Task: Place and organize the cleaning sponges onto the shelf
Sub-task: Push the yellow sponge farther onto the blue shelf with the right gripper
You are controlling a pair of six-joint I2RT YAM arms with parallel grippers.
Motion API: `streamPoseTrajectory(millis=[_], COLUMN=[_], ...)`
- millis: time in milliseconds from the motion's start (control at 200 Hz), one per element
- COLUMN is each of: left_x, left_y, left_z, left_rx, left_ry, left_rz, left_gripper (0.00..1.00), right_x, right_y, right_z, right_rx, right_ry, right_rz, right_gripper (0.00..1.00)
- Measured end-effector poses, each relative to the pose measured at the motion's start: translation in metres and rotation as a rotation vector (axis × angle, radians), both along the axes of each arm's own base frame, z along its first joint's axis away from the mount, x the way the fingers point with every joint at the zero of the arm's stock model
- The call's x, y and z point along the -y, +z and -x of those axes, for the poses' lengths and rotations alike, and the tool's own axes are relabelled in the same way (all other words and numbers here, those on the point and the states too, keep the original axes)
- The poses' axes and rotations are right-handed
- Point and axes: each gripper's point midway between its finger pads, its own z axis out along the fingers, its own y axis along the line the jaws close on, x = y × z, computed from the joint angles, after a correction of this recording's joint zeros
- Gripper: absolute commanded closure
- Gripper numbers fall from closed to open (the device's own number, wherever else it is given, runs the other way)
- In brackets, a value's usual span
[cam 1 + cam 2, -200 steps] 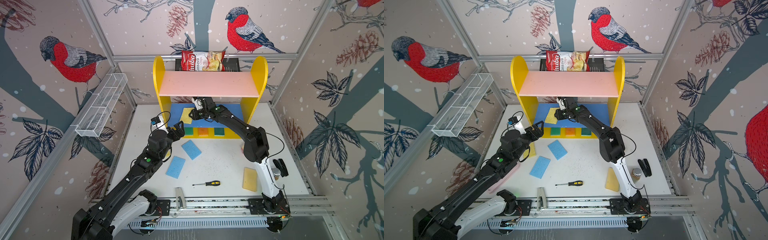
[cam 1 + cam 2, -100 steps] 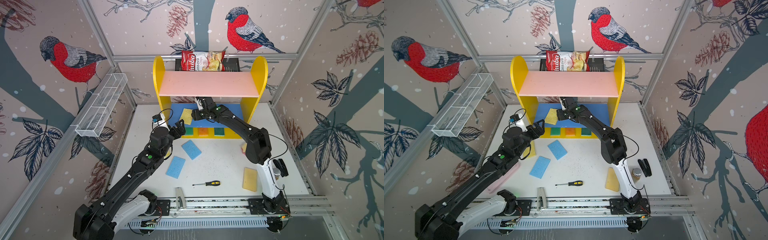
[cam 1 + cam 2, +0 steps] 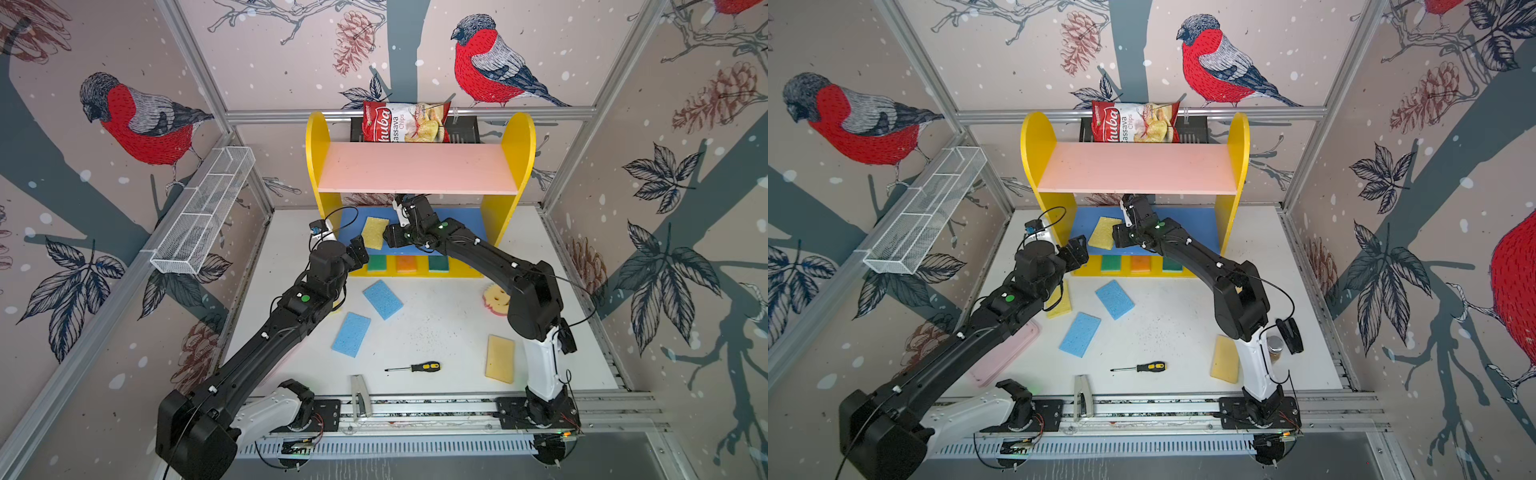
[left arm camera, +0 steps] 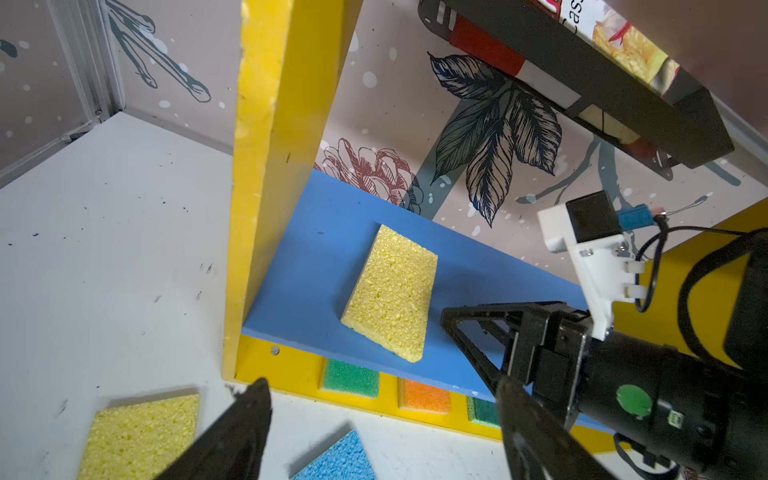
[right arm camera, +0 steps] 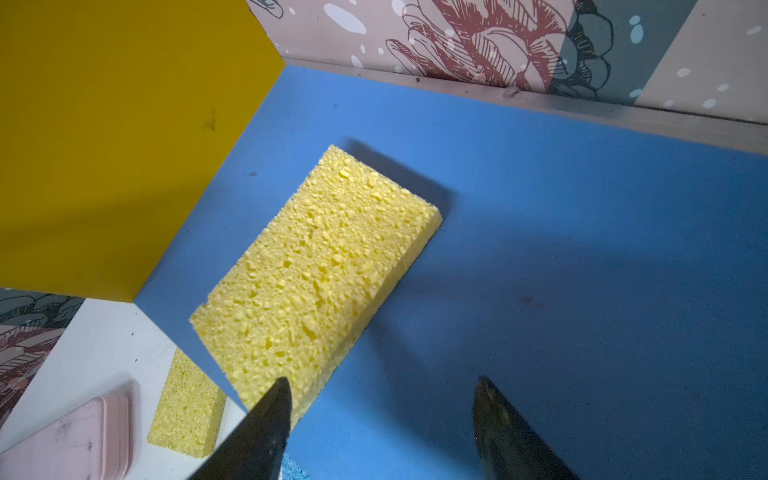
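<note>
Right now my right end effector [image 5: 382, 386] gapes empty just beside the yellow sponge [image 5: 316, 266], skewed on the blue board [image 5: 582, 208] of the shelf [image 3: 316, 174]. I'd back straight out without brushing it; my left end effector [image 3: 360, 250] is likewise wide, empty.

Where I work: a white bench [image 3: 436, 324], flecked with dark specks, walled on 3 sides by panels [image 3: 270, 62] papered with red-breasted bullfinches [image 3: 141, 120], pine cones [image 3: 353, 45] and dark leaves [image 3: 660, 174] on pale pink. Aluminium struts [image 3: 197, 70] frame the corners. A white wire mesh tray [image 3: 203, 212] hangs on the panel to my left. Soft, even light falls throughout, casting faint shadows.
</note>
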Motion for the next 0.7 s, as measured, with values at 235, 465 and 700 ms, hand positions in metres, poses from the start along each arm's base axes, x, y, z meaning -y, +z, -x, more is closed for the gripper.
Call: streamPoseTrajectory(millis=[235,465,700], left_x=[-0.007,-0.008,-0.009], left_y=[0.0,-0.001,-0.002], left_z=[0.009,0.011,0.013], left_rx=[0.017,0.02,0.022], left_ry=[0.008,0.007,0.008], left_rz=[-0.005,-0.002,0.006], left_gripper=[0.14,0.14,0.13], right_x=[-0.024,-0.042,-0.039], right_y=[0.009,-0.006,-0.014], right_z=[0.018,0.017,0.013], right_rx=[0.025,0.009,0.016], right_ry=[0.05,0.051,0.022], right_rz=[-0.034,-0.024,0.015], right_gripper=[0.3,0.36,0.46])
